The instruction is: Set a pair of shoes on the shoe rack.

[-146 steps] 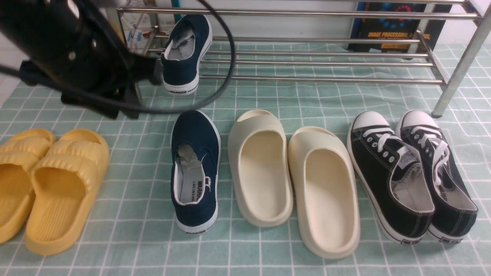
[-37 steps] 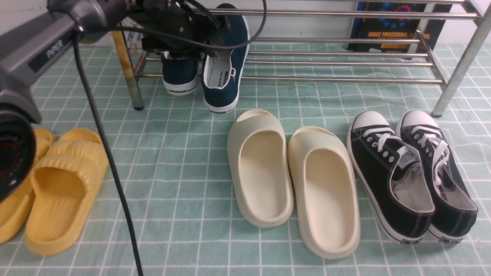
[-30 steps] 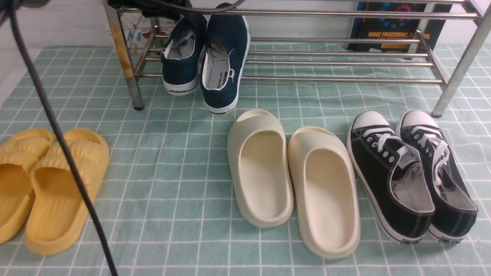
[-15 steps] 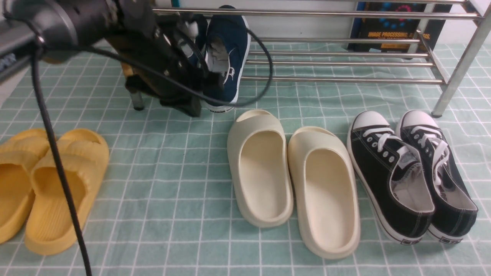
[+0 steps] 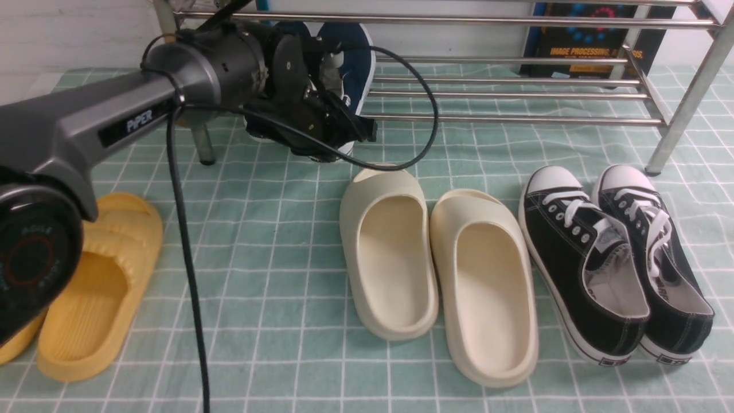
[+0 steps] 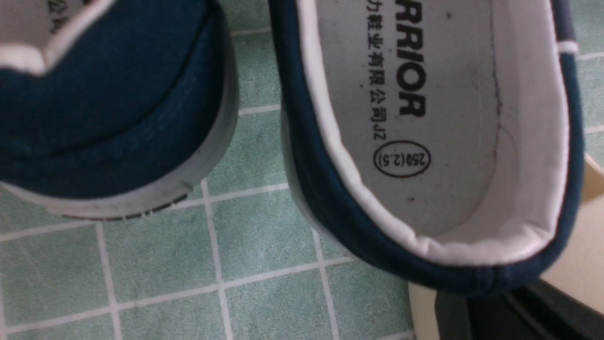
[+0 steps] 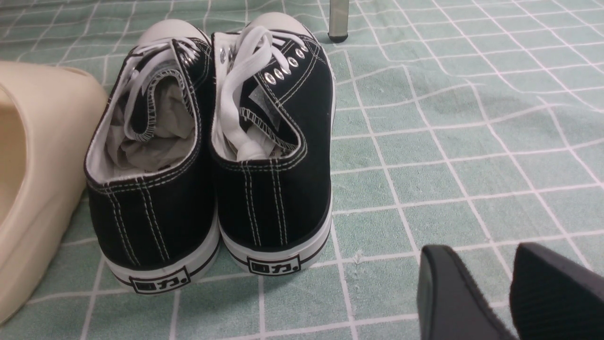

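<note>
Your left arm reaches across to the left end of the chrome shoe rack (image 5: pixel 516 119), and its hand (image 5: pixel 335 137) sits right at the heels of the pair of navy slip-on sneakers (image 5: pixel 352 63). Both sneakers stand side by side at that end of the rack's lower shelf, toes pointing to the back. The arm hides most of them from the front.

From your left wrist camera you see both heels close up, poking out over the green checked cloth (image 6: pixel 255 226). The insole of one sneaker (image 6: pixel 439 118) shows its printed lettering. The other sneaker (image 6: pixel 108 108) sits just beside it without touching. One dark finger (image 6: pixel 524 314) of the left hand shows just under the heel of the lettered sneaker. That hand is holding nothing.

Your right hand (image 7: pixel 490 274) hangs low over the cloth near the black lace-up sneakers (image 7: pixel 207 156). Its fingers stand a narrow gap apart with nothing between them.

The cream slides (image 5: pixel 436 269) lie between the black sneakers and the yellow slides (image 5: pixel 97 287), all in front of the rack.
</note>
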